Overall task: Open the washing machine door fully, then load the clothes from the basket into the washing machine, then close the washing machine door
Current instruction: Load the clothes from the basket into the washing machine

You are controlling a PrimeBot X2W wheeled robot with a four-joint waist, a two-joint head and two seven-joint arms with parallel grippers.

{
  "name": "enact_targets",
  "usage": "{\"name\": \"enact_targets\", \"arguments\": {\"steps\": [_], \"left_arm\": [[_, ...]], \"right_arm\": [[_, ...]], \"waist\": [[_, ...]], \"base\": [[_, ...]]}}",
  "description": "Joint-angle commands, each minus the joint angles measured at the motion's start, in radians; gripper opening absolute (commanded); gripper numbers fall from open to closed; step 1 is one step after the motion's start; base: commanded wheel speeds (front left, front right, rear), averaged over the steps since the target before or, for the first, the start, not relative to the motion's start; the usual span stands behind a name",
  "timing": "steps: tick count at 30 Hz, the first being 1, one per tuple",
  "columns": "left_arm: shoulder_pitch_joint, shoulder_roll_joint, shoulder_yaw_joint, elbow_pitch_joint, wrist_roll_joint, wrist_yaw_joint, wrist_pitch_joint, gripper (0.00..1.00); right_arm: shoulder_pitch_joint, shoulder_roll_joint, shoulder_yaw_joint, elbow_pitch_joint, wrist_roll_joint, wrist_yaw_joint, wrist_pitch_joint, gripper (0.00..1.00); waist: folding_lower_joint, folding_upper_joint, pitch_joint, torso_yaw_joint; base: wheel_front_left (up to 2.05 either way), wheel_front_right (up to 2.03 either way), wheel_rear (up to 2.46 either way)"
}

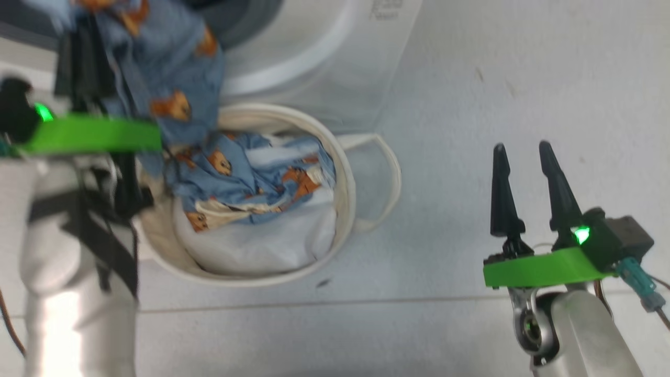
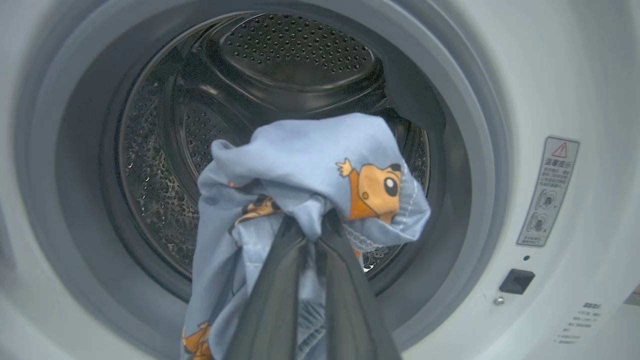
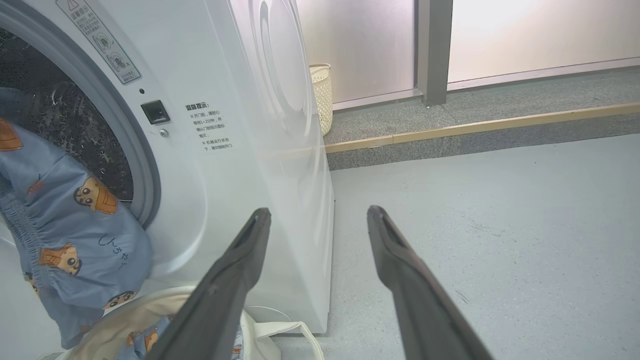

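Observation:
My left gripper [image 2: 312, 222] is shut on a light blue garment [image 2: 310, 165] printed with orange figures, held in front of the washing machine's [image 2: 565, 75] open drum [image 2: 280, 65]. In the head view that garment [image 1: 157, 78] hangs from the left gripper [image 1: 84, 31] over the cream basket [image 1: 343, 173], which holds more of the clothes [image 1: 246, 178] on a white liner. My right gripper [image 1: 523, 152] is open over bare floor to the right of the basket. The right wrist view shows the hanging garment [image 3: 70, 220] at the washing machine [image 3: 240, 75] opening and the basket [image 3: 150, 310] below. The washing machine door is out of view.
A warning sticker [image 2: 547, 192] and the door latch socket [image 2: 516, 281] sit right of the drum opening. Beyond the machine stand a cream woven bin [image 3: 321, 95], a raised carpeted step [image 3: 475, 120] and a grey post [image 3: 434, 50]. Open grey floor [image 3: 500, 210] lies to the right.

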Motion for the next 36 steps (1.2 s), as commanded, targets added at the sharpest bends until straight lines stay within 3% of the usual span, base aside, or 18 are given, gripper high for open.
{"name": "enact_targets", "arguments": {"steps": [1,7,15,16,19,21,29,36], "left_arm": [[-0.069,0.051,0.025,-0.012,0.031,-0.009,-0.005,0.00],[-0.337,0.107,0.011,0.130,0.112,-0.012,-0.005,0.00],[-0.608,0.153,0.056,0.323,0.138,0.036,-0.005,0.00],[-0.619,0.153,0.053,0.360,0.141,0.034,-0.005,1.00],[-0.651,0.160,0.016,0.544,0.162,0.020,-0.002,1.00],[-0.682,0.168,0.025,0.581,0.153,0.027,-0.004,1.00],[-0.592,0.143,0.038,0.477,0.152,0.024,-0.005,1.00],[-0.369,0.083,0.000,0.431,0.180,0.009,-0.005,1.00]], "right_arm": [[-0.019,-0.002,0.030,-0.037,0.000,0.001,-0.005,1.00],[-0.062,-0.002,0.033,-0.057,0.004,0.001,-0.005,1.00],[-0.088,-0.002,0.031,-0.068,0.012,0.001,-0.005,1.00],[-0.088,-0.002,0.032,-0.067,0.013,0.001,-0.005,1.00],[-0.085,-0.002,0.038,-0.059,0.009,0.001,-0.005,1.00],[-0.089,-0.002,0.044,-0.057,0.005,0.001,-0.005,1.00],[-0.105,-0.002,0.044,-0.040,-0.017,0.001,-0.005,1.00],[-0.083,-0.002,0.053,-0.001,-0.027,0.001,-0.005,1.00]], "waist": [[0.0000,0.0000,0.095,-0.043],[0.0000,0.0000,0.209,-0.076],[0.0000,0.0000,0.281,-0.106],[0.0000,0.0000,0.282,-0.107],[0.0000,0.0000,0.278,-0.102],[0.0000,0.0000,0.279,-0.098],[0.0000,0.0000,0.231,-0.048],[0.0000,0.0000,0.078,0.004]], "base": [[0.00,0.00,0.00],[0.00,0.00,0.00],[0.00,0.00,0.00],[0.00,0.00,0.00],[0.00,0.00,0.00],[0.00,0.00,0.00],[0.00,0.00,0.00],[0.00,0.00,0.00]]}}
